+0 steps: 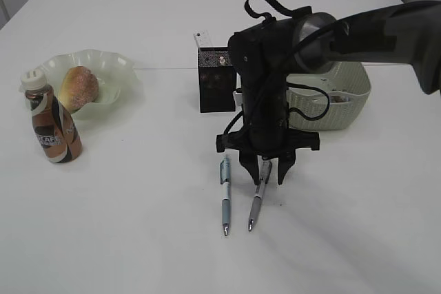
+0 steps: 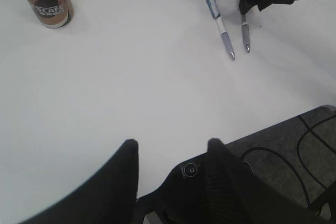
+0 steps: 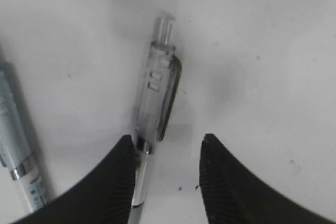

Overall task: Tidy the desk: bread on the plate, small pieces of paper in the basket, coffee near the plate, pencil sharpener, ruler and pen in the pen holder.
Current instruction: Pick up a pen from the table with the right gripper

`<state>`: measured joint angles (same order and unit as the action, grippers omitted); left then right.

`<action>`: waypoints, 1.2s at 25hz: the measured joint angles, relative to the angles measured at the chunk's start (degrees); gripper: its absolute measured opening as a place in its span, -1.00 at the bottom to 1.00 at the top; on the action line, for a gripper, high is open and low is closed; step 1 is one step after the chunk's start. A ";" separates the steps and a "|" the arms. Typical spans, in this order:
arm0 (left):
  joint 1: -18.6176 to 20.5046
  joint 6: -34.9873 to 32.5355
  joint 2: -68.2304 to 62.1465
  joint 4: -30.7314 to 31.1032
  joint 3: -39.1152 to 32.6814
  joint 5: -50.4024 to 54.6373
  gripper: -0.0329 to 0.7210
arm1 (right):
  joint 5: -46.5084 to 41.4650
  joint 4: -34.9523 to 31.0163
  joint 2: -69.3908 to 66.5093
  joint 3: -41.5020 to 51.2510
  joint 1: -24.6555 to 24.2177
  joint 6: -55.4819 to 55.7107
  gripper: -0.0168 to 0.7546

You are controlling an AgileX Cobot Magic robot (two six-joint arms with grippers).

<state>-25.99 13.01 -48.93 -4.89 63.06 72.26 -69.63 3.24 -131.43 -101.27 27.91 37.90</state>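
Note:
Two pens lie side by side on the desk [image 1: 138, 204], a blue-white pen [image 1: 225, 197] and a grey clear pen [image 1: 256, 204]. My right gripper [image 1: 266, 178] points down over the grey pen [image 3: 157, 98] and is open; the left finger touches the barrel and the right finger stands apart from it. The bread [image 1: 79, 87] rests on the plate [image 1: 117, 67], with the coffee [image 1: 52, 125] upright in front of it. The ruler [image 1: 200, 38] sticks out of the pen holder [image 1: 215, 80]. My left gripper [image 2: 173, 142] is open and empty above bare desk. The pencil sharpener and small pieces of paper are hidden.
The basket [image 1: 344, 98] stands at the right behind my right arm, close to the pen holder. The blue-white pen [image 3: 16, 150] lies just left of my right gripper's fingers. A dark mat with cables [image 2: 294, 150] borders the desk's near edge.

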 joint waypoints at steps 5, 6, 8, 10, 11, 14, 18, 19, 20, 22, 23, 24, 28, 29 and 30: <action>0.00 0.00 0.00 0.00 0.00 0.00 -0.07 | 0.00 1.42 0.00 0.00 0.00 0.00 -0.18; 0.00 0.00 0.00 0.00 0.00 0.00 -0.07 | 0.00 1.42 0.00 0.00 0.00 0.00 -0.18; 0.00 0.00 0.00 0.00 0.00 0.00 -0.07 | 0.00 1.30 0.00 0.00 0.00 0.00 -0.18; 0.00 0.00 0.00 0.00 0.00 0.00 -0.07 | 0.00 0.49 0.00 0.00 0.00 0.00 -0.18; 0.00 0.00 0.00 0.00 0.00 0.00 -0.07 | 0.00 -0.25 0.00 0.00 0.00 0.00 -0.18; 0.00 0.00 0.00 0.00 0.00 0.00 -0.07 | 0.00 -2.55 0.00 0.00 0.00 0.00 -0.18; 0.00 0.00 0.00 0.00 0.00 0.00 -0.07 | 0.00 -4.53 0.00 0.00 0.00 0.00 -0.18; 0.00 0.00 0.00 0.00 0.00 0.00 -0.07 | 0.00 -4.53 0.00 0.00 0.00 0.00 -0.18; 0.00 0.00 0.00 0.00 0.00 0.00 -0.07 | 0.00 -4.41 0.00 0.00 0.00 0.00 -0.18; 0.00 0.00 0.00 0.00 0.00 0.00 -0.07 | 0.00 -4.02 0.00 0.00 0.00 0.00 -0.18; 0.00 0.00 0.00 0.00 0.00 0.00 -0.07 | 0.00 -3.99 0.00 0.00 0.00 0.00 -0.18; 0.00 0.00 0.00 0.00 0.00 0.00 -0.07 | 0.00 -3.99 0.00 0.00 0.00 0.00 -0.18; 0.00 0.00 0.00 0.10 0.00 0.00 -0.07 | 0.00 -3.99 0.00 0.00 0.00 0.00 -0.18; 0.00 0.00 0.00 0.10 0.00 0.00 -0.07 | 0.00 -3.99 0.00 0.00 0.00 0.00 -0.18; 0.00 0.00 0.00 0.10 0.00 0.00 -0.07 | 0.00 -3.99 0.00 0.00 0.00 0.00 -0.18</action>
<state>-25.99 13.01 -48.93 -4.78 63.06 72.26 -69.63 -0.75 -131.43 -101.27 27.91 37.90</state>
